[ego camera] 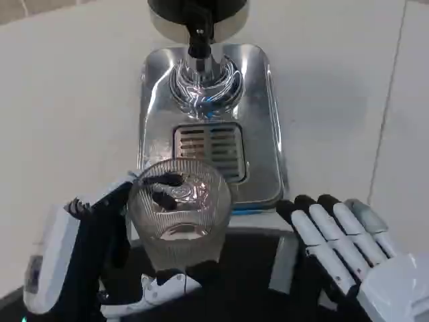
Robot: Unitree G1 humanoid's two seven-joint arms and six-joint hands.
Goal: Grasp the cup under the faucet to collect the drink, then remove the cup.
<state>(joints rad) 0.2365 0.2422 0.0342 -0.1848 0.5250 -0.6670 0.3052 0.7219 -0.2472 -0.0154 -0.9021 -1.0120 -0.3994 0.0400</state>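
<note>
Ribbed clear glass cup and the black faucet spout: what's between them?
In the head view, the slotted drip grate on the shiny steel tray lies between the ribbed clear glass cup, held by the left hand, and the black faucet spout.

One clear ribbed glass cup (177, 215), one shiny silver metal drink dispenser (209, 114) with one black faucet (200, 37) and one slotted drip grate (209, 149), two white-and-black robot hands: left hand (100, 261), right hand (348, 248).
</note>
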